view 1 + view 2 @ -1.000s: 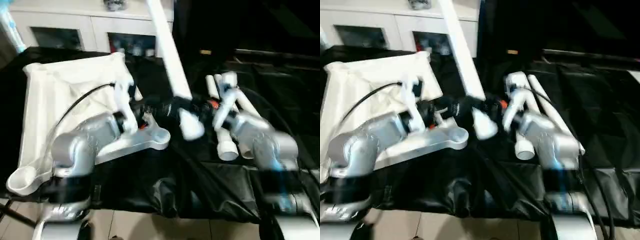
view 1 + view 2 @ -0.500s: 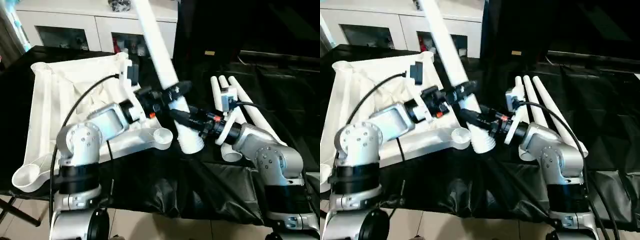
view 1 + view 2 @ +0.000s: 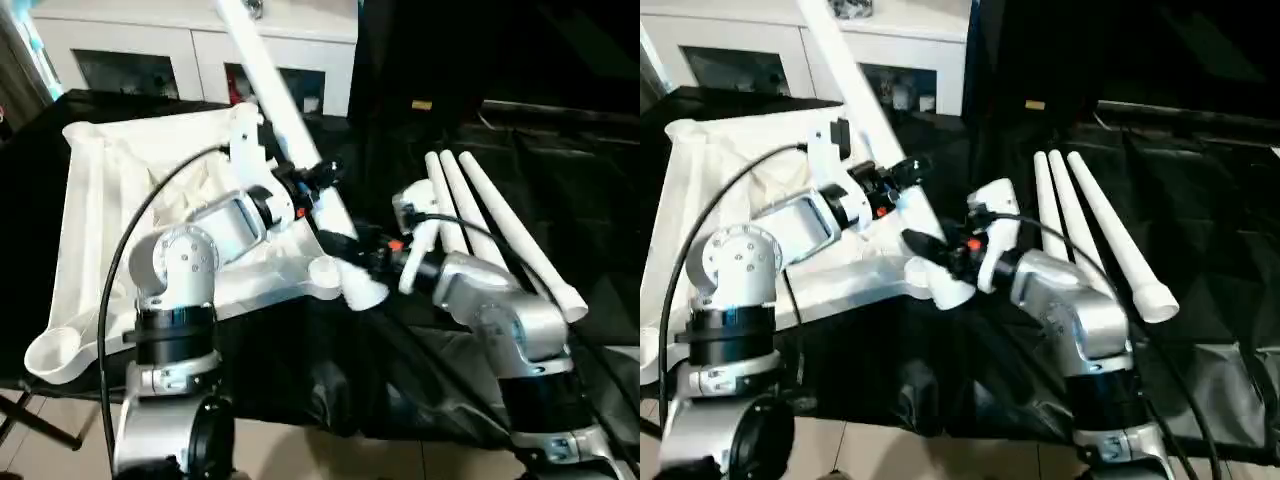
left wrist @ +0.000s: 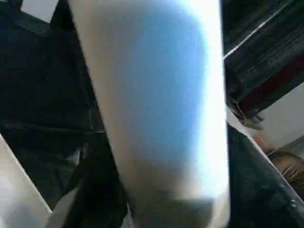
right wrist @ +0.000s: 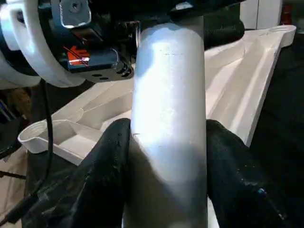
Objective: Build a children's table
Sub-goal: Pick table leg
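The raised leg (image 3: 285, 110) has tipped further toward the robot's left, and its wide lower end has swung in to the tabletop's (image 3: 100, 200) near corner socket (image 3: 325, 270). The left end effector (image 3: 318, 180) has narrowed around the leg's shaft, above the right end effector (image 5: 166, 156).

Both silver forearms reach forward and converge; the right gripper (image 5: 166, 137) clamps the leg and the left gripper (image 3: 312, 182) is closing around it.

Held leg (image 3: 270, 85) top cut off by edge; wide end (image 3: 362, 291) blurred.
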`<state>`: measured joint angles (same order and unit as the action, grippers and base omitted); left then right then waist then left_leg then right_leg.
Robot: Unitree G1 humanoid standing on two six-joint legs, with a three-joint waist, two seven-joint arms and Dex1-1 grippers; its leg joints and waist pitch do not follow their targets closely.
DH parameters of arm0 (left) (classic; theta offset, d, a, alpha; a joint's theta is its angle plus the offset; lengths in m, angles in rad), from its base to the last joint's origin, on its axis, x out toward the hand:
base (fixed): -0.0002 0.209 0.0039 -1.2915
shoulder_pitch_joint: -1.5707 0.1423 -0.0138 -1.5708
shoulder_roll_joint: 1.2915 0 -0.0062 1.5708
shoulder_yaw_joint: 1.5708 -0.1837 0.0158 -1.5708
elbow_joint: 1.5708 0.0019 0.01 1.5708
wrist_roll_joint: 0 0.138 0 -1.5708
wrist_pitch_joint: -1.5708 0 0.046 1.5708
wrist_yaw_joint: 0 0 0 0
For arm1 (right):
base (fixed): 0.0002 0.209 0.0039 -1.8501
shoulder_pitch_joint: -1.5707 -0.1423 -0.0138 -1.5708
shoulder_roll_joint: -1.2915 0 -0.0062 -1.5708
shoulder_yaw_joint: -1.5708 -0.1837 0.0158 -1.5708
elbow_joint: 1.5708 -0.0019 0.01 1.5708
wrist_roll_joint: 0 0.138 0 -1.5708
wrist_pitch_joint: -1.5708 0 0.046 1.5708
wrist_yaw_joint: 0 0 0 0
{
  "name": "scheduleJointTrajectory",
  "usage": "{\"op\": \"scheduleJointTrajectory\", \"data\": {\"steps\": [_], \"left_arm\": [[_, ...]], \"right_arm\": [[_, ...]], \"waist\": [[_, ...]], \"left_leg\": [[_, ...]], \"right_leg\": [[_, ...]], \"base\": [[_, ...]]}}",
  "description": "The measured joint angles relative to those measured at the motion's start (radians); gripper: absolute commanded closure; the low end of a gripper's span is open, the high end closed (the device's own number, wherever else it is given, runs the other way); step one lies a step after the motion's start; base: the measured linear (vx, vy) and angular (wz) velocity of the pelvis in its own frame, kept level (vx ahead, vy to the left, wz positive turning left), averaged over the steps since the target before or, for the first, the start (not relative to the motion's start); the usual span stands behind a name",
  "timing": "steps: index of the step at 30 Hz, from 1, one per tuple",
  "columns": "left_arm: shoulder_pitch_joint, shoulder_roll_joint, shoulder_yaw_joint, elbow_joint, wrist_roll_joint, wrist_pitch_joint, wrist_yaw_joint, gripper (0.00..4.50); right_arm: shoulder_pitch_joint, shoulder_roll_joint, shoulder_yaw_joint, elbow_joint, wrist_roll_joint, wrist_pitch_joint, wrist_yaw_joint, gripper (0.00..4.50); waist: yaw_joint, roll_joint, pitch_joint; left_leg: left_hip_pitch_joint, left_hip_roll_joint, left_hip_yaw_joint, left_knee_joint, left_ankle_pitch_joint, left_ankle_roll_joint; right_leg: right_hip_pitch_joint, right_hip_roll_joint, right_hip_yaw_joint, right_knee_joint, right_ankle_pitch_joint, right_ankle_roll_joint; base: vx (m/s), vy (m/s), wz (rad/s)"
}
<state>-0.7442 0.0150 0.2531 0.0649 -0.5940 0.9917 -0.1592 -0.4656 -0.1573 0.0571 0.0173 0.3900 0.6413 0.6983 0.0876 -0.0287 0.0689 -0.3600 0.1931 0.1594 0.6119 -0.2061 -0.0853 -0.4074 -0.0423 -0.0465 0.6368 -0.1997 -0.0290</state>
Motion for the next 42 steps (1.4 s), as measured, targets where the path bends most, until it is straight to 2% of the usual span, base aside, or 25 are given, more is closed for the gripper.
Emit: {"op": "scheduleJointTrajectory", "data": {"steps": [3,11,13,16,19,20,22,26,35,42], "left_arm": [[0.0,0.0,-0.005,-0.004,-0.002,0.0,0.001,2.27],[0.0,-0.004,-0.004,-0.009,-0.016,-0.001,0.009,2.49],[0.001,-0.003,-0.005,-0.01,-0.02,-0.01,-0.008,2.5],[0.004,0.009,-0.025,-0.011,-0.013,-0.034,-0.035,2.53],[0.033,0.077,-0.104,-0.022,0.026,-0.066,-0.1,2.59],[0.04,0.086,-0.116,-0.021,0.035,-0.07,-0.113,2.59],[0.047,0.106,-0.143,-0.021,0.044,-0.079,-0.152,2.61],[0.047,0.138,-0.177,-0.03,0.045,-0.101,-0.231,2.62],[0.067,0.197,-0.232,-0.118,-0.08,-0.098,-0.508,2.62],[0.067,0.254,-0.29,-0.129,-0.086,-0.101,-0.642,2.62]], "right_arm": [[0.0,0.001,0.008,0.0,-0.005,-0.013,-0.008,2.63],[0.0,0.0,0.019,0.0,-0.015,-0.026,-0.018,2.63],[0.0,0.001,0.019,0.0,-0.015,-0.033,-0.018,2.07],[-0.005,0.0,0.019,0.0,-0.008,-0.035,-0.015,1.85],[-0.021,-0.015,0.015,0.0,0.01,-0.033,0.009,1.65],[-0.026,-0.021,0.011,0.0,0.01,-0.033,0.015,1.65],[-0.036,-0.041,0.012,0.001,0.009,-0.034,0.039,1.33],[-0.04,-0.088,0.026,0.001,0.024,-0.03,0.114,1.26],[-0.04,-0.218,0.044,-0.022,0.13,0.091,0.331,1.26],[-0.04,-0.276,0.074,-0.039,0.159,0.102,0.425,1.26]], "waist": [[0.0,0.0,0.0],[0.0,0.0,0.0],[0.0,0.0,0.0],[0.0,0.0,0.0],[-0.002,0.0,0.0],[-0.001,0.0,0.0],[0.001,0.0,0.0],[0.002,0.0,0.0],[0.0,0.0,0.0],[0.0,0.0,0.0]], "left_leg": [[0.0,0.0,0.0,0.0,0.0,0.0],[-0.002,0.0,0.0,0.0,0.0,-0.001],[-0.003,0.0,0.0,0.0,0.0,0.0],[-0.003,0.0,-0.001,0.0,0.0,0.0],[-0.003,0.0,-0.001,0.0,0.0,0.0],[-0.004,0.0,-0.001,0.0,0.0,0.0],[-0.005,0.0,-0.001,0.0,0.0,0.0],[-0.005,0.0,-0.001,0.0,0.0,0.0],[-0.005,0.0,-0.001,0.0,0.001,0.001],[-0.005,0.0,0.001,0.0,0.003,0.003]], "right_leg": [[0.0,0.0,0.0,0.0,0.001,0.0],[0.0,0.0,0.0,-0.001,0.001,0.0],[0.0,0.0,0.0,-0.001,0.001,0.0],[0.0,0.0,0.0,-0.002,0.002,0.0],[0.0,0.0,0.0,-0.002,0.002,0.001],[0.0,0.0,0.0,-0.002,0.002,0.001],[0.0,0.0,-0.001,-0.004,0.003,0.001],[0.0,0.0,-0.001,-0.006,0.004,0.001],[0.0,0.0,-0.001,-0.005,0.005,0.001],[0.0,0.0,0.0,-0.005,0.007,0.001]], "base": [[0.0,0.0,0.0],[0.0,0.0,0.0],[0.0,0.0,0.0],[0.0,0.0,0.0],[0.0,0.0,0.0],[0.0,0.0,0.0],[0.0,0.0,0.0],[0.0,0.0,0.0],[0.0,0.0,0.0],[0.0,0.0,0.0]]}}
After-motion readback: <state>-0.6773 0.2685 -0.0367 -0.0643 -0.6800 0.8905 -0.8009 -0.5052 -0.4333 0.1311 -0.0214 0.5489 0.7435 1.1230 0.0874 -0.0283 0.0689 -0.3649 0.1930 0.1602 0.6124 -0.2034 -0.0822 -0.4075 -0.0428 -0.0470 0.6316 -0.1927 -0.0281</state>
